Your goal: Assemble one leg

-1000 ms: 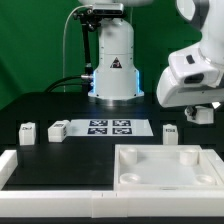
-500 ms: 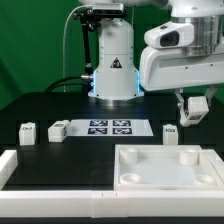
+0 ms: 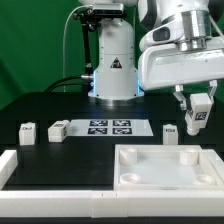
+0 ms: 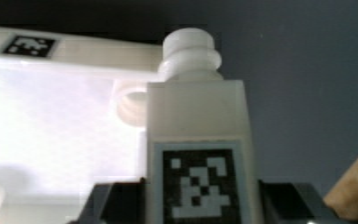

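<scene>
While the gripper [image 3: 197,120] hangs in the air near the worktop's edge on the exterior view's right, its fingers are clamped on the leg [image 3: 196,124]. The leg is upright, tag toward the camera, clear of the surface. The tabletop [image 3: 165,172] lies flat at the worktop's front corner on the exterior view's right, sockets up. The held leg is above and just behind its far edge, not touching it. The closest socket [image 3: 187,156] looks to be the far-corner one on that side. The marker board [image 3: 110,127] sits mid-worktop. One spare leg [image 3: 169,132] stands between the board and the gripper. A second spare leg [image 3: 57,129] is just off the board's other end. A third spare leg [image 3: 28,132] is beyond it, toward the edge on the exterior view's left. A white border [image 3: 50,170] runs along the front edge. The robot base [image 3: 113,65] is at the back edge.

Wrist view: the leg [image 4: 197,120] fills the middle, tag near the grip, narrow knobbed tip pointing away from the camera. Dark fingers [image 4: 108,203] press on both sides, no gap. Past the tip is the tabletop [image 4: 51,110], with a round socket [image 4: 133,100] a bit off the leg's axis. The tabletop carries its own tag [image 4: 28,45].

Step, as I read it: the leg is picked up and in transport, insertion not yet done. The next move calls for lining the tip up over that socket, keeping the leg vertical, lowering until the tip seats, then probably twisting it in. Risk: the tip catches the socket rim if the offset is not corrected.
</scene>
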You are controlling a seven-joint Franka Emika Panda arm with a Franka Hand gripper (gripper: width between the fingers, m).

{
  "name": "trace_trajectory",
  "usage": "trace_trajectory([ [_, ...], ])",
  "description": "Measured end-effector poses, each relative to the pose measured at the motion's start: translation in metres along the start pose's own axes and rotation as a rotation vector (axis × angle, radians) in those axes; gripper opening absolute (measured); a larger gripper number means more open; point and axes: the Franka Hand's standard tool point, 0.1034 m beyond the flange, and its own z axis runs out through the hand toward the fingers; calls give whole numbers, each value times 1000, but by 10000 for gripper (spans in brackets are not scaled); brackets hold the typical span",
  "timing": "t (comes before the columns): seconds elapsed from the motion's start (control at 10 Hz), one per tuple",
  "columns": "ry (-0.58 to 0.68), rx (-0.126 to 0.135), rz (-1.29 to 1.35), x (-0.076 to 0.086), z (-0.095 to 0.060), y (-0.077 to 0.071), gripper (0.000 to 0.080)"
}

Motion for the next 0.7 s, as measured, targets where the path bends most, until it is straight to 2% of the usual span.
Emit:
trace_trajectory([
  [0.1,-23,-6,-46,8,5,8,291],
  [0.2,-6,-9,-69,26,13,18,291],
  [0.3,6,-9,-66,36,22,24,291],
  [0.5,16,-7,-68,52,23,22,291],
  [0.7,66,-8,-73,55,21,22,291],
])
